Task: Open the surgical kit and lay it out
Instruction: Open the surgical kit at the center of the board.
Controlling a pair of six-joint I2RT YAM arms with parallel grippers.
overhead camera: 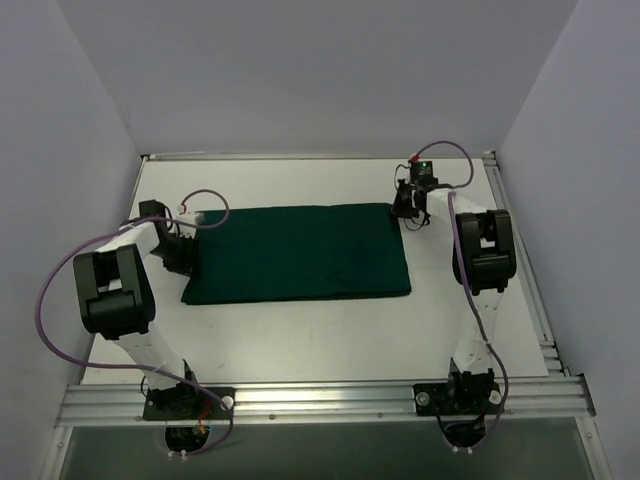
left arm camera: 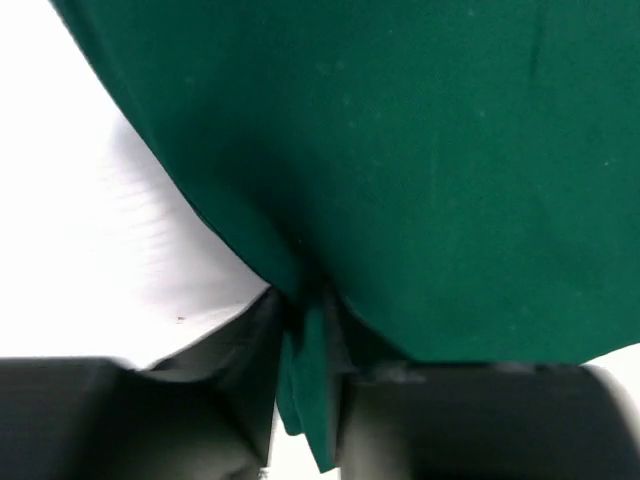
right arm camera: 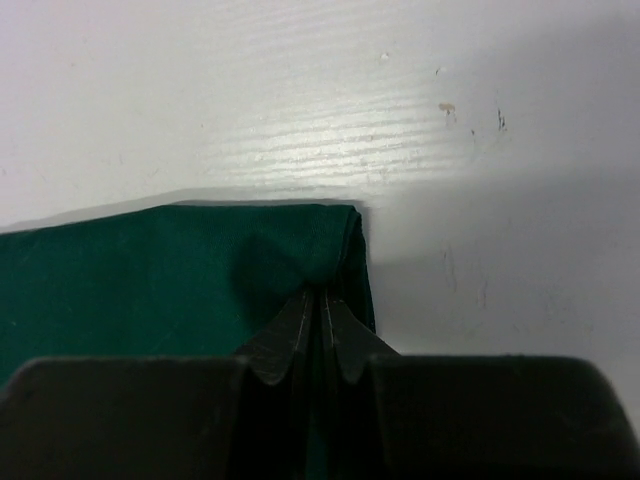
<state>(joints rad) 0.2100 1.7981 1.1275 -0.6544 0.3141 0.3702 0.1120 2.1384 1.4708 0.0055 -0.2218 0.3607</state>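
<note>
The dark green cloth wrap (overhead camera: 295,252) lies spread flat as a rectangle on the white table. My left gripper (overhead camera: 186,243) is at its far left corner, closing on a fold of the cloth (left arm camera: 310,390). My right gripper (overhead camera: 403,207) is at its far right corner, shut on the cloth's corner (right arm camera: 330,255). The steel tray and the silver instruments are not in view.
The white table (overhead camera: 300,335) is bordered by an aluminium rail at the front (overhead camera: 320,397) and rails at the right (overhead camera: 520,250) and back. Grey walls close in left, right and behind. Purple cables loop off both arms.
</note>
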